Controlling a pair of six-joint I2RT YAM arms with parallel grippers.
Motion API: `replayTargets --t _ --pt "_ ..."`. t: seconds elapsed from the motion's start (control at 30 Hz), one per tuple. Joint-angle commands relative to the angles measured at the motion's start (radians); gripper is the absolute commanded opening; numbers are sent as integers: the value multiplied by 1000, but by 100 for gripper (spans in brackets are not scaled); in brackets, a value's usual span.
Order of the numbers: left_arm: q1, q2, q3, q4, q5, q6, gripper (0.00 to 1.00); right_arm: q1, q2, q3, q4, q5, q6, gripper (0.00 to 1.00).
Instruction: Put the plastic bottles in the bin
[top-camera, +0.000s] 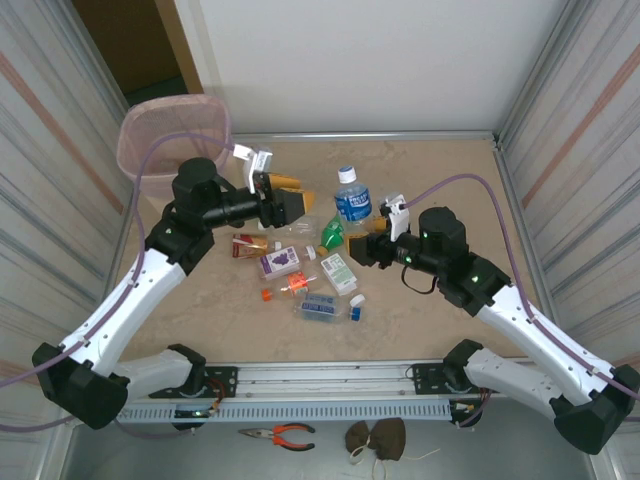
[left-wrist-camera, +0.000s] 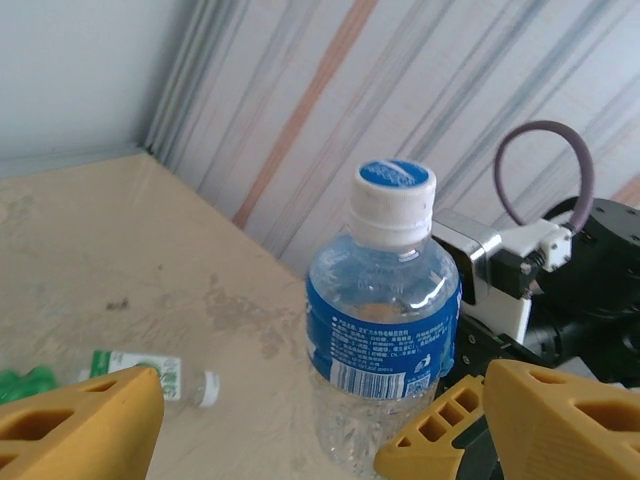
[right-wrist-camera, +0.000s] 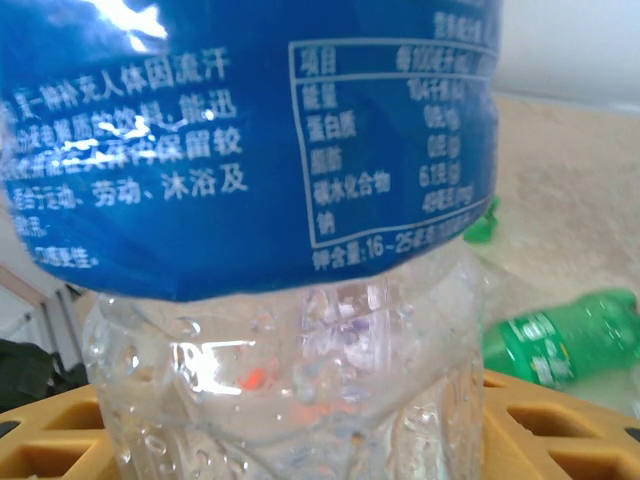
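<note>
**Upright bottle in the right gripper, bin at the far-left corner**

The beige tabletop sat boxed in by striped curtains on both sides and a white wall at the back. From the overhead camera I saw the bin at the far-left corner, beyond the table edge, well apart from the blue-labelled bottle near the table's middle. Bare tabletop stretched behind that bottle to the far edge. On the near side lay a scatter of loose bottles.

The left gripper hovered just left of the bottle, fingers spread wide and holding nothing. Its wrist camera showed what the overhead view flattened. The bottle stood upright, long axis vertical, with its blue-topped cap up.

The right gripper reached in from the right. Its wrist camera showed the contact: the bottle's clear base met both yellow fingers, which I read as a clamp low on the body. Behind it, a green bottle lay on its side, long axis roughly across that view.
</note>
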Motion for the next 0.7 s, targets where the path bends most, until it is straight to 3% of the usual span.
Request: replayTargets --t 0.0,0.33,0.67 --pt "-55 10 10 113 -10 39 85 14 -25 0 139 -63 33 59" --pt "-153 125 103 168 33 83 86 45 -22 33 155 -68 14 60" --pt "-170 159 133 188 74 70 73 54 -37 32 155 -39 14 60"
